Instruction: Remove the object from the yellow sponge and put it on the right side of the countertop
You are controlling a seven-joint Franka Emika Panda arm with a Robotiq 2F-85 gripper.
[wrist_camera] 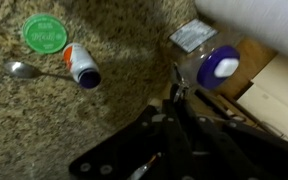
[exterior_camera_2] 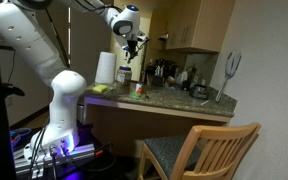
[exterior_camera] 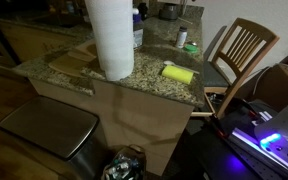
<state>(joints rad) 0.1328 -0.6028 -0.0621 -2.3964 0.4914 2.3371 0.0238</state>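
The yellow sponge (exterior_camera: pixel 178 73) lies on the granite countertop (exterior_camera: pixel 134 86) beside the paper towel roll, and its top is bare. It also shows in an exterior view (exterior_camera_2: pixel 101 89). My gripper (exterior_camera_2: pixel 132 44) hangs high above the countertop (exterior_camera_2: pixel 174 100), over the area by the roll. In the wrist view my gripper (wrist_camera: pixel 177 97) has its dark fingers closed together on the object (wrist_camera: pixel 176 89), a small dark slender thing with a metallic glint at the fingertips. The sponge is out of the wrist view.
A tall white paper towel roll (exterior_camera: pixel 110 38) and a blue-capped bottle (wrist_camera: pixel 219 67) stand below the gripper. A green lid (wrist_camera: pixel 44 33), a spoon (wrist_camera: pixel 29 70) and a small orange-and-white bottle (wrist_camera: pixel 81 65) lie on the granite. A wooden chair (exterior_camera: pixel 239 50) stands beside the counter.
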